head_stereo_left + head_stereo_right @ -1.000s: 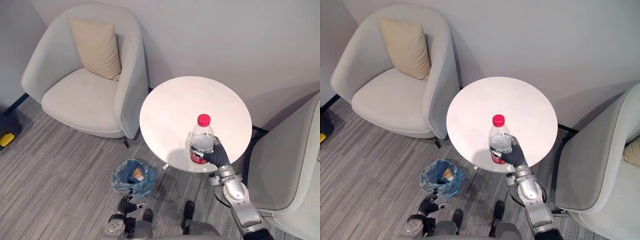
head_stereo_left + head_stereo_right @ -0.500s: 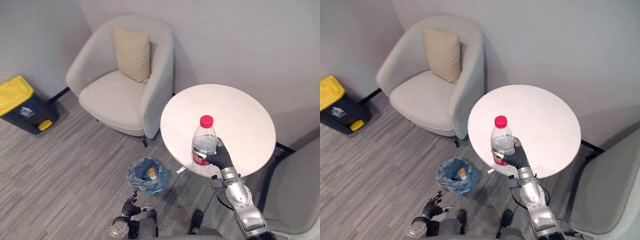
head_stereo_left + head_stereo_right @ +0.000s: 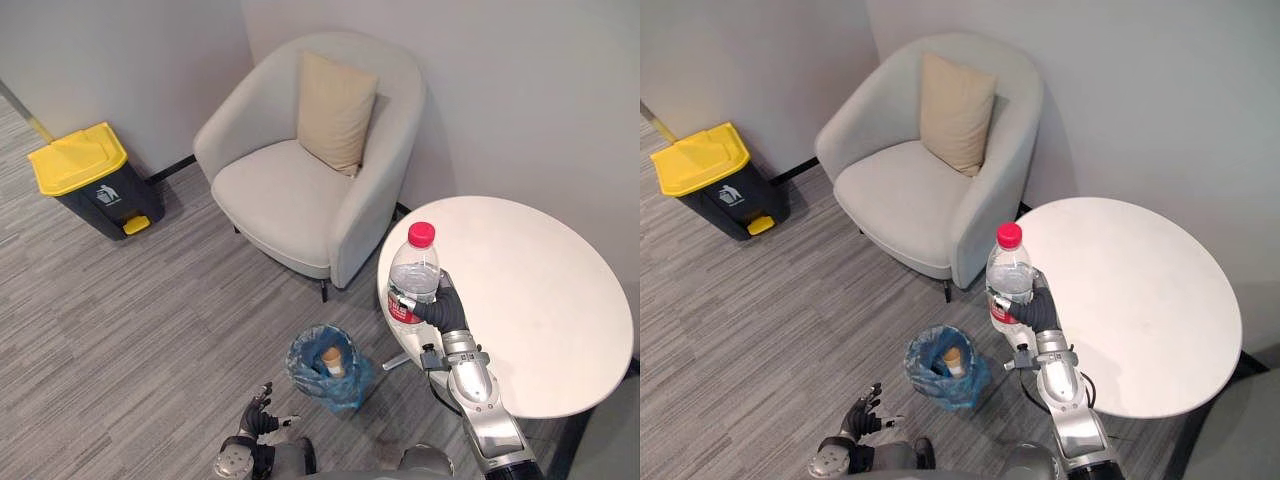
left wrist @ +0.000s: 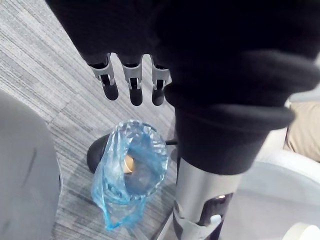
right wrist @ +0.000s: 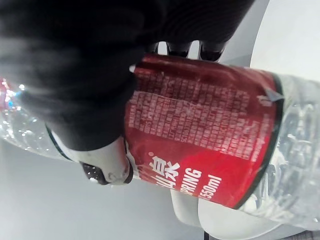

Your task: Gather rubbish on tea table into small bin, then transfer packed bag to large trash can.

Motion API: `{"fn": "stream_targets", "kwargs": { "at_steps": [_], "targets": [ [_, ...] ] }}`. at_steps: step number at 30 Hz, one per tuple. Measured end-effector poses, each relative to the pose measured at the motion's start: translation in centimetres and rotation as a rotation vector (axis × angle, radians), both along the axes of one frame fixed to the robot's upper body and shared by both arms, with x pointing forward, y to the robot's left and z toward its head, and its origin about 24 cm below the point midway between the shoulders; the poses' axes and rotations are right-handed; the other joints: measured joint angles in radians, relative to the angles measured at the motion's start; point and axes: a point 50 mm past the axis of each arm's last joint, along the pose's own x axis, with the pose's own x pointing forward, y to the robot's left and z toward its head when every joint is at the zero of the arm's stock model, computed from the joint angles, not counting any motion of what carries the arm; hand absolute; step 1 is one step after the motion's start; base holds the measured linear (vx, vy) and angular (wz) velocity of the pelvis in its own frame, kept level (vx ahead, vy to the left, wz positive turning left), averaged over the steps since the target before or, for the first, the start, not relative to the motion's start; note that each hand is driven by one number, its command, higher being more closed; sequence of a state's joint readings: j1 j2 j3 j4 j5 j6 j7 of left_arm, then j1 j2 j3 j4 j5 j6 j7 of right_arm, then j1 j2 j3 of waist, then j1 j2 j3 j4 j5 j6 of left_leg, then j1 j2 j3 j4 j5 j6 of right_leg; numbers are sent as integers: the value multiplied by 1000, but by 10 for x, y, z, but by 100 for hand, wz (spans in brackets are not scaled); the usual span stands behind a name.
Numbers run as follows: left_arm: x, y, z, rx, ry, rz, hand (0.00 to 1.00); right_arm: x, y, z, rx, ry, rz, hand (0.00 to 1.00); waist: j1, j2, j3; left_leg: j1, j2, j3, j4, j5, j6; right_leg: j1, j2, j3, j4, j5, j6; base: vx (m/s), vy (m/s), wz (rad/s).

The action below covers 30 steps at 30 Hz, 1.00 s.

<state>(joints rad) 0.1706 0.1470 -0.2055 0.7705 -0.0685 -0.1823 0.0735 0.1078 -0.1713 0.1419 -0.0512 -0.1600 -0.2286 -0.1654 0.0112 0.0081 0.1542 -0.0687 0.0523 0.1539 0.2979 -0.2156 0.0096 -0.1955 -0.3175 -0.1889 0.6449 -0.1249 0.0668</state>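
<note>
- The right hand (image 3: 443, 313) is wrapped round the clear bottle (image 3: 411, 278) at its red label. The bottle is upright, red cap up, at the tea table (image 3: 540, 300) edge nearest the bin. The mid-body grip probably keeps it steady for the carry.
- The small bin (image 3: 326, 366) stands on the floor just beside the table. Its blue bag (image 4: 112, 185) has its mouth open to receive rubbish, and a tan cup-like piece (image 3: 329, 357) lies inside.
- The left hand (image 4: 134, 85) hangs low near the bin, fingers straight and empty.
- The large trash can (image 3: 88, 180) with a yellow lid sits well apart by the wall, for the bag transfer.
</note>
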Motion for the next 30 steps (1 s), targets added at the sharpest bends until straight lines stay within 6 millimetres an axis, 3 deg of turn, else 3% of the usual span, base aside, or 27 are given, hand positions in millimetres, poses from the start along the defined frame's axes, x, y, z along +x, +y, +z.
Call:
{"fn": "stream_targets", "kwargs": {
  "at_steps": [1,2,3,5,6,7,8,11,19,26,30],
  "targets": [
    [2,0,1,0,-7,-3,0,0,0,-1,2,3,2,100,-12,9,5,2,1,-21,-3,-1,1,-7,28,36,-1,-35,4,220,34,103],
    [4,3,3,12,-16,-6,0,-1,0,-1,-1,7,12,100,-26,4,5,3,3,-70,-12,1,-1,-24,108,107,-37,-91,1,229,-49,122],
    [11,5,5,18,-32,-14,0,-1,-3,-1,-4,10,-1,100,-28,1,4,7,2,-116,-16,5,-7,-46,182,173,-95,-108,2,226,-82,124],
    [14,4,6,20,-38,-24,0,-1,-6,-1,-6,9,-12,100,-28,-1,4,8,-4,-141,-9,4,-9,-57,217,195,-157,-101,2,174,-100,88],
    [17,4,7,23,-47,-38,0,-1,-7,-1,-8,7,-16,100,-28,-25,-5,8,-25,-166,6,-1,-19,-48,220,191,-245,-39,-7,214,-136,103],
    [21,1,6,19,-44,-41,0,-1,-10,0,-25,3,-17,100,-34,-5,2,9,-28,-195,32,-16,-42,-29,217,161,-262,-1,-14,227,-122,96],
    [22,-7,6,-5,-49,-41,0,-1,-14,0,-45,6,-13,100,-19,30,-3,12,-9,-205,28,-13,-48,-1,233,148,-299,7,-22,203,-91,59],
    [15,-9,3,-14,-34,-30,0,0,-15,1,-47,5,-19,100,-19,47,-4,57,28,-203,-36,2,-72,56,263,119,-363,16,-32,212,-128,17],
    [16,-6,4,-13,-38,-14,0,-2,-22,0,-41,7,-50,100,-22,33,-3,109,38,-218,-84,10,-82,165,271,85,-481,52,-22,32,1,13],
    [2,3,-1,11,-1,-9,0,5,1,-15,-3,73,42,100,6,7,3,58,10,-281,-72,52,-87,172,241,6,-494,65,-24,-84,-5,38],
    [9,7,3,22,-24,-10,0,15,23,-17,-7,92,160,100,36,17,54,-54,-2,-312,-10,54,-86,81,231,-34,-413,50,-39,-207,-32,36]
  ]
}}
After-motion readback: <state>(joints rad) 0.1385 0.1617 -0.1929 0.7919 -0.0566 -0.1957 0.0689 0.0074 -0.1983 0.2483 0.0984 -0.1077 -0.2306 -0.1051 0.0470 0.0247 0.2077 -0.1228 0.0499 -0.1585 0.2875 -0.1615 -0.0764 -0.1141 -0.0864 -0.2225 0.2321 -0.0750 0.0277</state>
